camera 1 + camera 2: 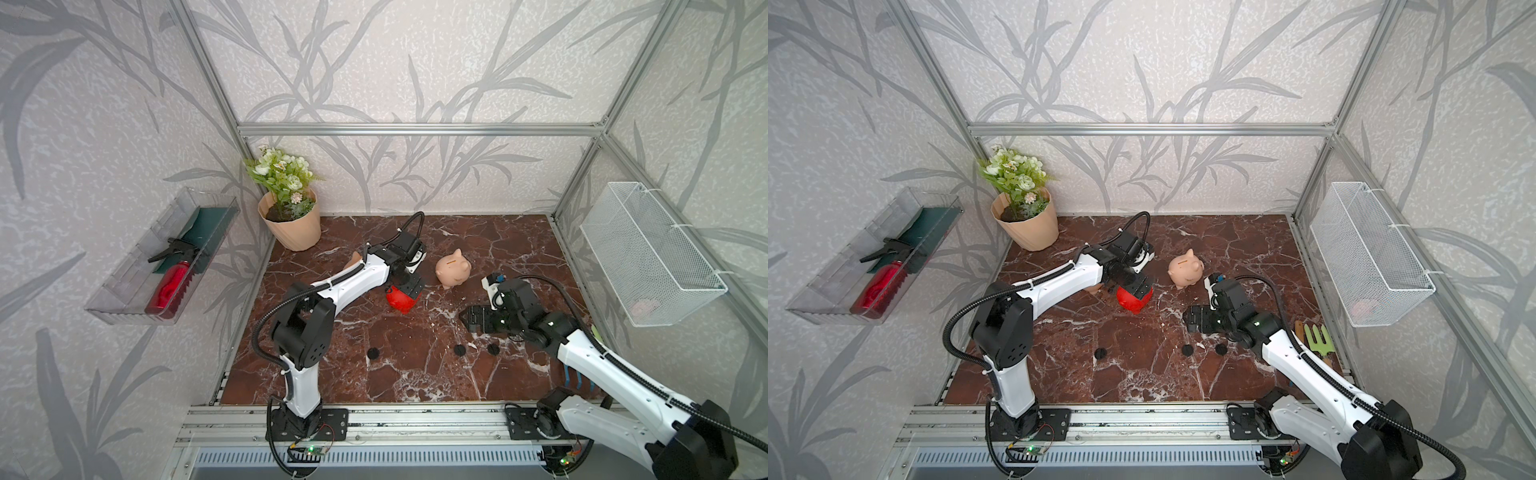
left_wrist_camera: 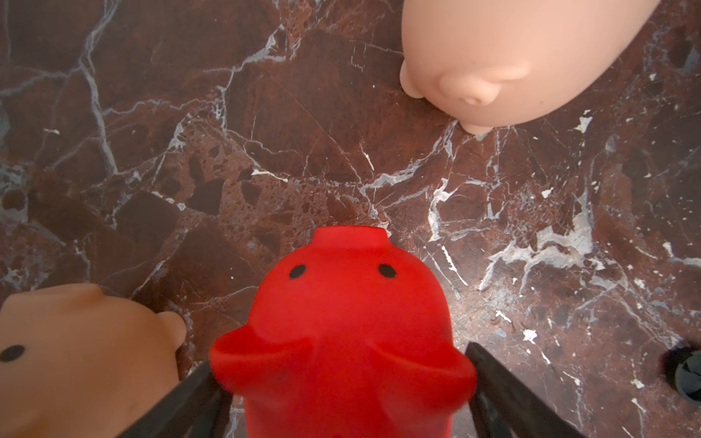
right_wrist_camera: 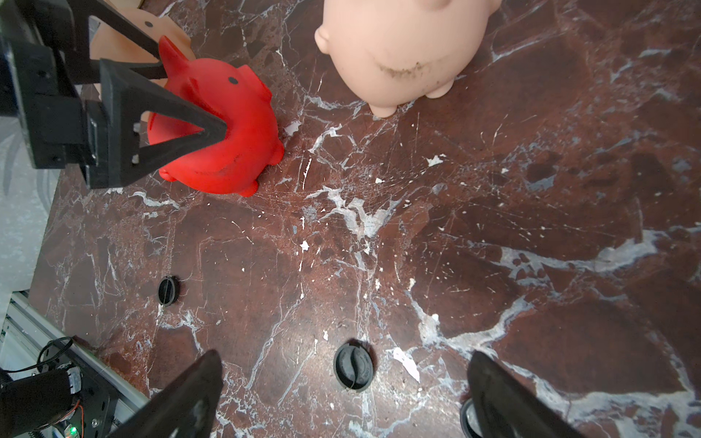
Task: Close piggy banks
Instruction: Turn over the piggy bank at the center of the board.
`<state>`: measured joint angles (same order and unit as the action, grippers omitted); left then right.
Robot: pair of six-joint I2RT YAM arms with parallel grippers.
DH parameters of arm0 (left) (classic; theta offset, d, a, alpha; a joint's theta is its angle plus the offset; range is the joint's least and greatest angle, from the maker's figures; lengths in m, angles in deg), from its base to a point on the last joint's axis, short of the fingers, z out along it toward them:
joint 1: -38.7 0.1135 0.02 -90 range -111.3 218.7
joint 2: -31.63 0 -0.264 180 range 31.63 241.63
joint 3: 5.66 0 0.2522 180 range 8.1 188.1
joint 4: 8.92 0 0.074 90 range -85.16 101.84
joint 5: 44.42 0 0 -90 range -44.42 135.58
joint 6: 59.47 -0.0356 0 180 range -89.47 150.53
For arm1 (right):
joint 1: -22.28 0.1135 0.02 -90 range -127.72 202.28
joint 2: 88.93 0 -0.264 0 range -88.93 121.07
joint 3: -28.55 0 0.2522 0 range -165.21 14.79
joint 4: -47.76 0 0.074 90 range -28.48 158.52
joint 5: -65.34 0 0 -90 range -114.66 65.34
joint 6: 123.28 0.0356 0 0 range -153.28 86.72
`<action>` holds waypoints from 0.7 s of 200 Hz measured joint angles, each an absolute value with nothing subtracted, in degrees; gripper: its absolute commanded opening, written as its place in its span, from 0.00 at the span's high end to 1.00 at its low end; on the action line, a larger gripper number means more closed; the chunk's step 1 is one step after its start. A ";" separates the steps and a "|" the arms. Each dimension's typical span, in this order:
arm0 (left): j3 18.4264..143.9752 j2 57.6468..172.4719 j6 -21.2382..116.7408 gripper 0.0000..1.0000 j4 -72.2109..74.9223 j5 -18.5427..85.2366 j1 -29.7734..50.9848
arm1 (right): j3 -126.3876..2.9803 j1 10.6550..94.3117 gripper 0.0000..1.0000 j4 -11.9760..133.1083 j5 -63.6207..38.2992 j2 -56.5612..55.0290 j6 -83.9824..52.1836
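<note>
1. One marbled table [image 1: 415, 382] carries all the items, and the task items lie where both arms can reach them.
2. The flowerpot [image 1: 293, 226] stands in the far left corner, well apart from the work.
3. Three piggy banks occupy the middle of the table.
   - The standing peach piggy bank [image 1: 453, 270] is upright on its feet.
   - The second peach piggy bank [image 2: 83, 349] sits just beside the left arm, which largely hides it in both top views.
   - The red piggy bank [image 1: 397, 303] rests on the table between them, nearer the front.
4. The left fingers [image 2: 197, 394] are closed against both flanks of the red piggy bank at its ears. This grip probably serves to tip it, because no belly hole is visible yet.
5. The right fingers [image 3: 189, 394] are spread fully and hold nothing. They hover over one of the black discs, apparently ready to pick it up.
6. Three black discs [image 1: 373, 353] lie flat in a row near the front edge. They are presumably the closing plugs.
</note>
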<state>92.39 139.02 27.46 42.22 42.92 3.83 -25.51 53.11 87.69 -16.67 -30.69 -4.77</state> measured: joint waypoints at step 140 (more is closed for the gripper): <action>91.45 138.11 37.19 0.30 36.48 31.27 8.66 | -25.51 53.50 0.01 88.91 -16.47 -28.92 -4.97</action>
<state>91.45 138.11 37.19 36.48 31.27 8.66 -25.51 53.50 88.91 -16.47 -28.92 -4.97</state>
